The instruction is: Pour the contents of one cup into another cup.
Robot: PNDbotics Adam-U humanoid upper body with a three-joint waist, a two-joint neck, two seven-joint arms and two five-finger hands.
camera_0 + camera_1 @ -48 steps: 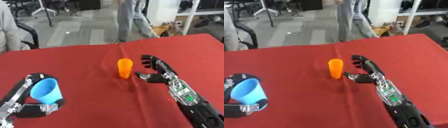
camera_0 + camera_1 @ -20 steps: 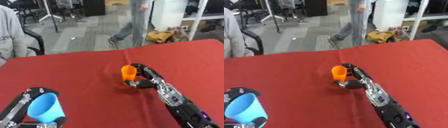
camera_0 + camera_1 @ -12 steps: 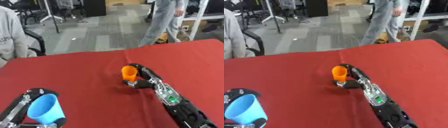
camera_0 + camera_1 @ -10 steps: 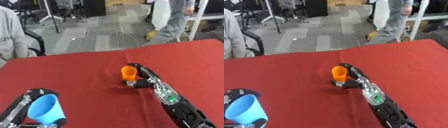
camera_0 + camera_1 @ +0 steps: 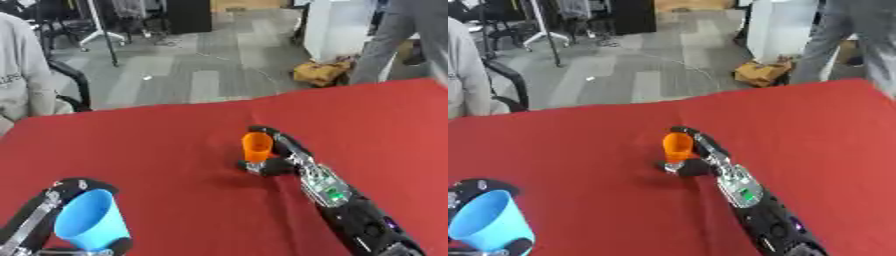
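Near the centre of the frame the orange cup (image 5: 256, 146) stands upright on the red surface (image 5: 175, 150), and the right robot hand (image 5: 282, 159) is wrapped round it: fingers curl over the cup's right side and the thumb closes in low at its base. That looks like a side grasp taken for lifting, leaving the mouth free so the cup can later be tipped.

In the lower left corner the left robot hand (image 5: 52, 210) holds the blue cup (image 5: 89, 221), its fingers curled round the cup's lower part, with the wide mouth facing up and leaning slightly. Held open-side up and well apart from the orange cup, it reads as the receiving vessel, waiting for the other to be brought across.

By that reading the pour itself is not yet begun; the orange cup is touching the surface or only just above it, and I cannot tell which. What either cup contains cannot be seen.

Count: two cups, one orange and one blue; two robot hands, each closed on one cup.
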